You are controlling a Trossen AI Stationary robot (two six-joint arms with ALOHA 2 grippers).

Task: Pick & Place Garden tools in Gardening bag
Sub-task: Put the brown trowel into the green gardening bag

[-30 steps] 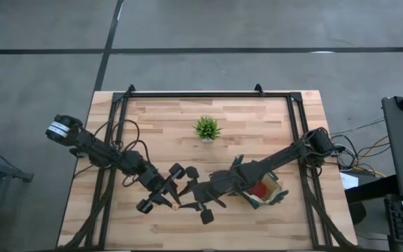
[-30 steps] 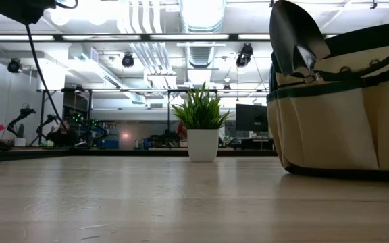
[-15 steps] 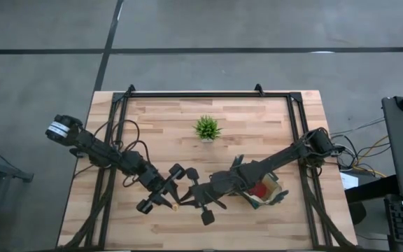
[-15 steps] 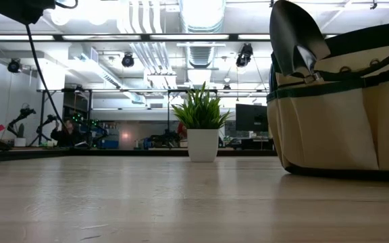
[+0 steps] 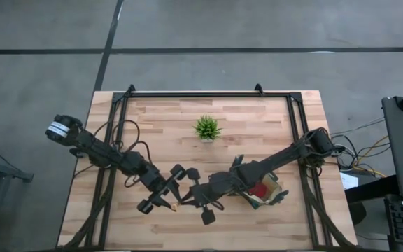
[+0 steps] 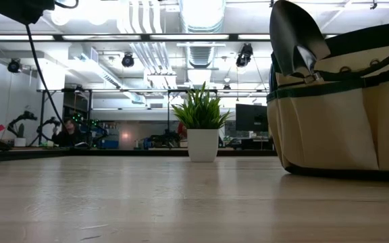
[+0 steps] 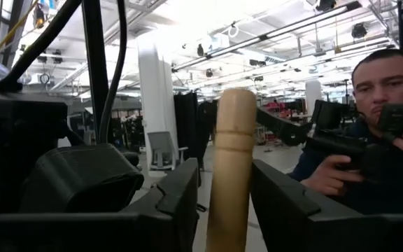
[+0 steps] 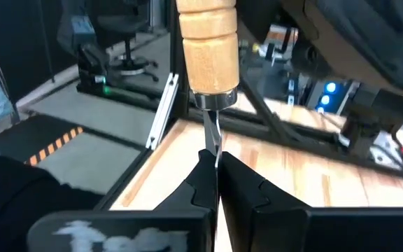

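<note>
Trowel point(image 8: 208, 49) shank pinched in right tool point(image 8: 215, 175) (handle btwn left tool point(image 7: 222, 203) fingers).

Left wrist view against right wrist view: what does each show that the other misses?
Only the left wrist: the left gripper with jaws standing apart on either side of the wooden handle, and a person beyond.

Only the right wrist: the right gripper, jaws shut on the trowel's thin metal shank just below the handle, with the table behind.

Both: the same wooden handle of one trowel, mid-handover.
</note>
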